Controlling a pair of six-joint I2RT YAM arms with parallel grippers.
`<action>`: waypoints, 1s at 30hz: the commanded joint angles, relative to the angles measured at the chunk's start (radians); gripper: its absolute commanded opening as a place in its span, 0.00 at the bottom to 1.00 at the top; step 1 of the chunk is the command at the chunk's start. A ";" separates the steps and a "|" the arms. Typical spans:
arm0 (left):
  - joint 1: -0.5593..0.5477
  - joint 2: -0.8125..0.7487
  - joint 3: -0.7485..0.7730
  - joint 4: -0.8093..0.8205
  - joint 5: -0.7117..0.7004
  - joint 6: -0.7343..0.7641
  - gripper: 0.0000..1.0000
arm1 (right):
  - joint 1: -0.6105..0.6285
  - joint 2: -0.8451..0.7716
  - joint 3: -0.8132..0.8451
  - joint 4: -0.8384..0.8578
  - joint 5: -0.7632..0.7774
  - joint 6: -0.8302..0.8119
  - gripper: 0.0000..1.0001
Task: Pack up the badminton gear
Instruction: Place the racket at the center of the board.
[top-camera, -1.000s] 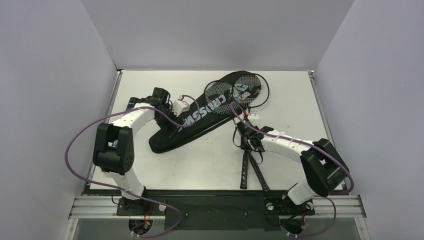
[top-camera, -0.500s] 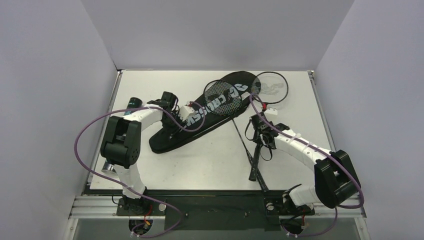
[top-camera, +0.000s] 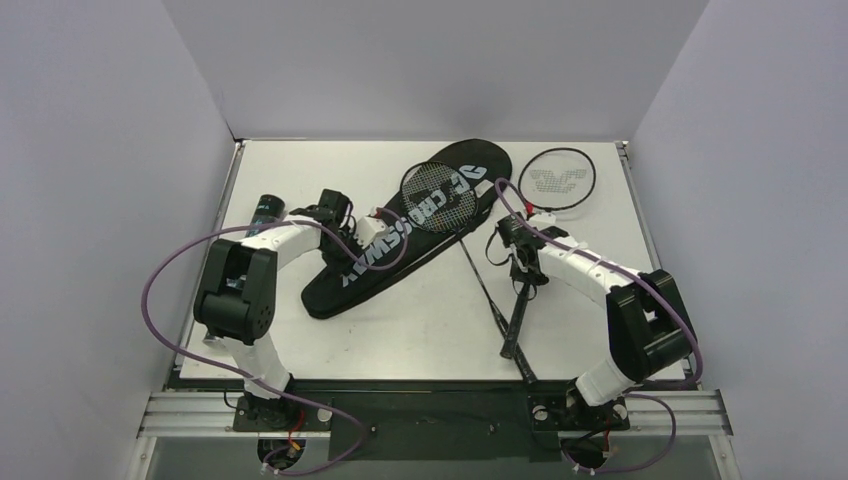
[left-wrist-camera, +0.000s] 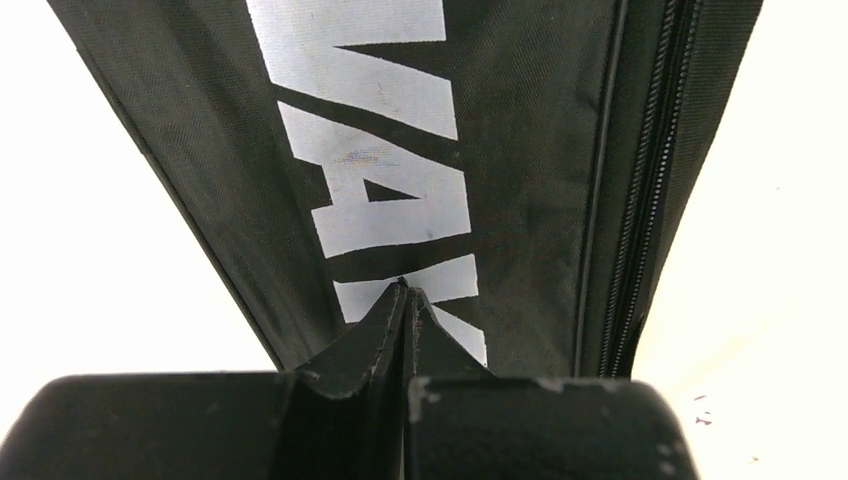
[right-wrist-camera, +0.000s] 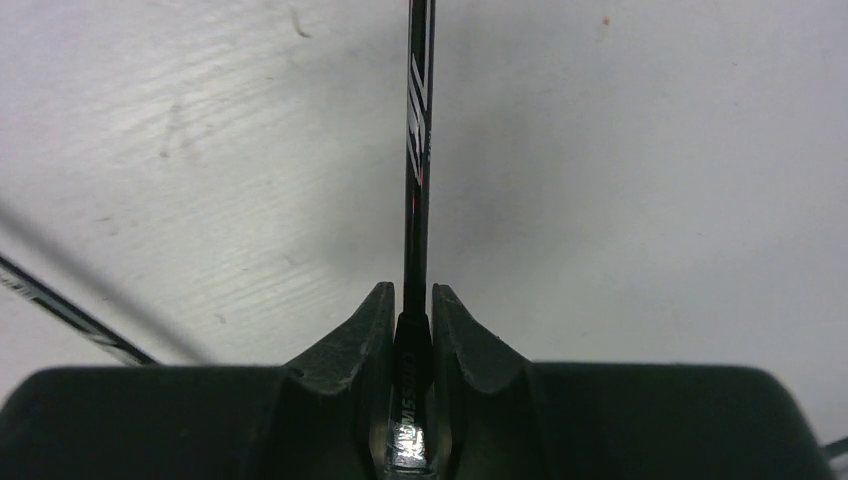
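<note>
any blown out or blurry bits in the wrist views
Left wrist: table beside the racket bag blown out near white, bag weave and zip sharp. Right wrist: gripped racket shaft sharp, soft shadow to its right; second racket shaft at lower left throws a blurry shadow.

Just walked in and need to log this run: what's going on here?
Two arms are packing badminton gear. The right tool is shut on the shaft of one racket, its head to the right of the racket bag. The left tool is closed, tips on the bag's printed face; whether it pinches cloth is unclear. The second racket lies with its head on the bag. A black tube lies by the left edge of the table.
</note>
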 joint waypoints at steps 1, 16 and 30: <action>-0.001 -0.047 -0.046 -0.061 0.044 -0.024 0.08 | -0.030 0.031 0.059 -0.163 0.085 -0.005 0.00; 0.000 -0.186 -0.116 -0.092 0.078 -0.072 0.05 | -0.109 -0.047 0.098 -0.254 0.185 -0.045 0.42; 0.001 -0.234 -0.078 -0.111 0.097 -0.140 0.20 | 0.100 0.088 0.225 -0.184 -0.059 -0.071 0.42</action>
